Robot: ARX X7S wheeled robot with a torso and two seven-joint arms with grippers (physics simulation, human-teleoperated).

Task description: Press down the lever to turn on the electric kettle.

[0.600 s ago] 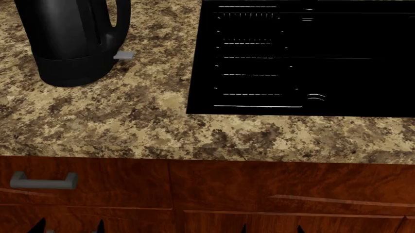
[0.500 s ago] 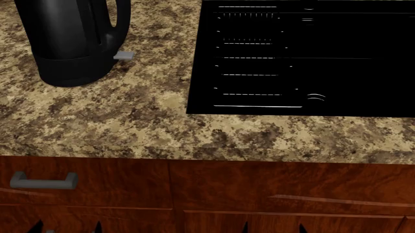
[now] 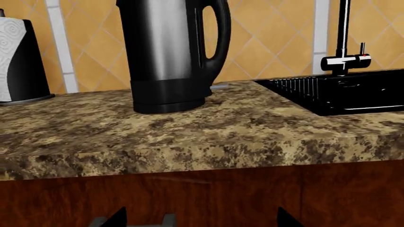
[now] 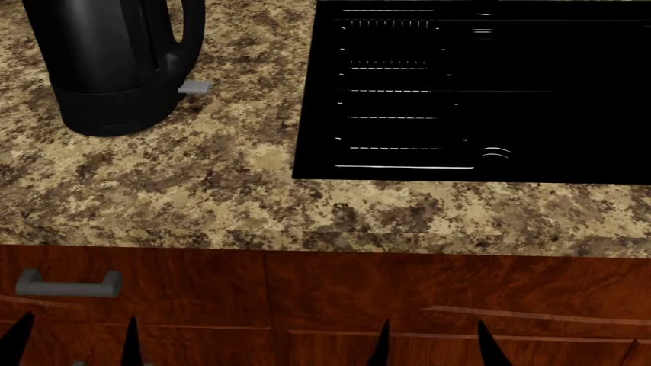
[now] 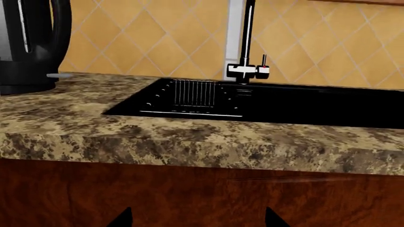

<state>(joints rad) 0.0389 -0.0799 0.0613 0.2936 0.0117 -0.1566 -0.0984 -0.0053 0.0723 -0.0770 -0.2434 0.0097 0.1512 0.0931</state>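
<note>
The electric kettle (image 4: 107,65) is tall, glossy black, and stands on the granite counter at the far left. Its light-grey lever (image 4: 195,88) juts from the lower body under the handle and sits level. The kettle also shows in the left wrist view (image 3: 170,52) and the right wrist view (image 5: 28,42), as does the lever (image 3: 220,86) (image 5: 60,75). My left gripper (image 4: 76,345) and right gripper (image 4: 435,347) are open and empty. Both are low in front of the wooden cabinet, below the counter edge and well short of the kettle. Only their dark fingertips show (image 3: 200,220) (image 5: 197,220).
A black sink (image 4: 478,91) is set in the counter (image 4: 203,191) to the kettle's right, with a faucet (image 5: 247,47) behind it. A paper towel roll (image 3: 19,56) stands left of the kettle. A grey drawer handle (image 4: 66,284) is on the cabinet front near my left gripper.
Both grippers' fingertips have risen higher into the head view's bottom edge. The kettle and lever have not moved.
</note>
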